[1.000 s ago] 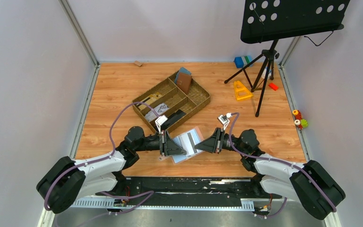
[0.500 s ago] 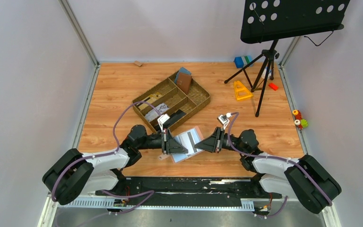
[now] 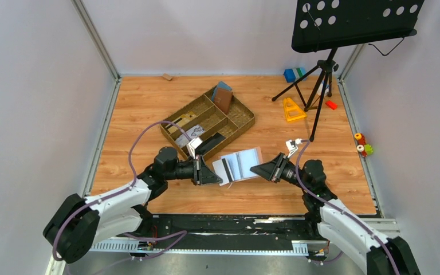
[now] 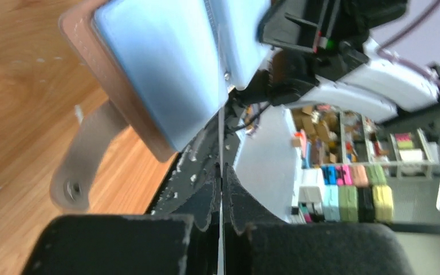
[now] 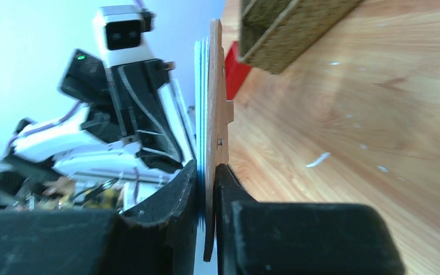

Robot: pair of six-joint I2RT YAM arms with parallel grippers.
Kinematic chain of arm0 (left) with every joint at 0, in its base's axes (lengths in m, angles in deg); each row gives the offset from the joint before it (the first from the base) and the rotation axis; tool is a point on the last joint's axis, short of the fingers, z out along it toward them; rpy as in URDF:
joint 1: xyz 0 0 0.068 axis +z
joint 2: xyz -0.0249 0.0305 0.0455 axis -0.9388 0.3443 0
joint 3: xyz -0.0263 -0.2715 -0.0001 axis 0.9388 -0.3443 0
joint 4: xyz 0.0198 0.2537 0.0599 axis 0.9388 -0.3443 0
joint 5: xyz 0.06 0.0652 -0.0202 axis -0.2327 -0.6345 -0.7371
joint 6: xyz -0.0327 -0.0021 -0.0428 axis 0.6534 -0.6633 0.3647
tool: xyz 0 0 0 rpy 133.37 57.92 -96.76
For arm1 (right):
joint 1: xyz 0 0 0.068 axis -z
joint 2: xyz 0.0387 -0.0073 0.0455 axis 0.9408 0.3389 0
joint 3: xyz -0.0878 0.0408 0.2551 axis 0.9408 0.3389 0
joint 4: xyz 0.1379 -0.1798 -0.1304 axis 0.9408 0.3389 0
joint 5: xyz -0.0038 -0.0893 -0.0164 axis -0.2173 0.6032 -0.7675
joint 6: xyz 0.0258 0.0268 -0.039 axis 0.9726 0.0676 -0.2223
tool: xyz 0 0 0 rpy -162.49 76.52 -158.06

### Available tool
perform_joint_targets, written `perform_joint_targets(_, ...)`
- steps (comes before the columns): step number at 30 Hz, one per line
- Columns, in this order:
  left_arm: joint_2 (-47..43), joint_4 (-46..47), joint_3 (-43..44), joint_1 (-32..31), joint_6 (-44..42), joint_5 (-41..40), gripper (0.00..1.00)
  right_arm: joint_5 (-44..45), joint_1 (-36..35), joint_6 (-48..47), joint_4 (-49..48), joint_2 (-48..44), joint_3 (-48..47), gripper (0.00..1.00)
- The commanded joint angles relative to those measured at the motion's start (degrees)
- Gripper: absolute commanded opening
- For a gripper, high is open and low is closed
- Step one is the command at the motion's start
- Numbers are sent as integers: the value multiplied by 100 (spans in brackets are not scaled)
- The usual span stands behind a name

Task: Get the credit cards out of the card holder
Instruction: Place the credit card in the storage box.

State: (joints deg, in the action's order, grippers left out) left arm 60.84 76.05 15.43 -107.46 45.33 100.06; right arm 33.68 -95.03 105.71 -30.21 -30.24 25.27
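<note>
Card holder (image 3: 243, 162): it is open and lifted off the wood in the near middle of the table, between the two arms, with its blue-grey inside turned up. Its small tan tab (image 4: 86, 163) hangs loose.
Right gripper (image 5: 209, 172): the pincer is narrow and pinches the right edge of the holder. The likely reason is to brace it in the air so the other arm can pull against it.
Left gripper (image 4: 220, 175): the pincer is closed tight on a credit card (image 3: 225, 170), which shows as a thin edge between the fingers in the left wrist view.
Credit card: it is white with a dark stripe and sits at the holder's left edge. I cannot tell whether it is fully clear of the pocket.
Why held apart: with the two arms facing each other, a sideways pull to the left looks enough to draw the card out flat along the slot.
Woven tray (image 3: 188, 107): it lies just far and left of the left gripper. It is the nearest thing a leftward pull could brush.
Tray contents: a reddish-brown wallet (image 3: 223, 100) leans in the far compartment with a blue one behind it. They are not the target.
Music stand (image 3: 355, 23): it stands far right, with its nearest foot close by the right arm's wrist camera and cable.
Yellow wedge (image 3: 291, 109): it sits by the stand's legs, out of the way.
Risk: the card could snag in the pocket and drag the holder from the right grip.
</note>
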Motion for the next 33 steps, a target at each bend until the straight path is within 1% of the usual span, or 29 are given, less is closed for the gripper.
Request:
perform_joint_targets(1,-549,-3582,1097,50,-1897,-1311,0,1077,65,-1096,2726,-895,-500,0)
perform_joint_targets(3,-665,-4894,1846,44,-2677,-2331,0,1417,63,-1349,3236,-1352,-591,0)
perform_joint_targets(4,-687,-5412,2193,47,-2914,-2822,0,1569,63,-1445,3395,-1506,-625,0)
perform_joint_targets(6,-672,-6145,2801,44,-3308,-3641,0,1740,59,-1594,3779,-1788,-748,0)
perform_joint_targets(8,-563,-6671,3342,41,-3604,-4503,0,1846,58,-1791,4112,-1936,-927,0)
perform_joint_targets(10,-253,-7230,3863,-12,-3873,-5447,0,1950,62,-2016,4527,-1987,-1152,0)
perform_joint_targets(12,278,-7769,4429,-103,-4271,-6308,0,2042,58,-2271,4842,-1977,-1380,0)
perform_joint_targets(15,1204,-8497,5254,-163,-4795,-7247,0,2161,58,-2588,5334,-1965,-1675,0)
perform_joint_targets(17,1727,-8758,5780,-191,-5076,-7771,0,2203,58,-2751,5530,-1995,-1783,0)
perform_joint_targets(19,2049,-8711,6068,-228,-5533,-8046,0,2263,64,-2874,5683,-2025,-1872,0)
perform_joint_targets(20,2164,-8602,6114,-236,-5924,-8118,0,2266,59,-2921,5712,-2020,-1897,0)
perform_joint_targets(23,2407,-8072,6031,-243,-6991,-7916,0,2199,66,-2924,5681,-1979,-1950,0)
perform_joint_targets(25,2586,-7738,6040,-239,-7434,-8121,0,2128,66,-2911,5547,-1927,-1926,0)
perform_joint_targets(28,3118,-7848,6448,-234,-7796,-8109,0,2015,66,-2835,5261,-1797,-1860,0)
perform_joint_targets(31,3841,-8365,7026,-230,-7889,-8048,0,1915,62,-2837,5108,-1596,-1906,0)
perform_joint_targets(33,4160,-8476,7275,-230,-7958,-8127,0,1899,67,-2875,5096,-1466,-1983,0)
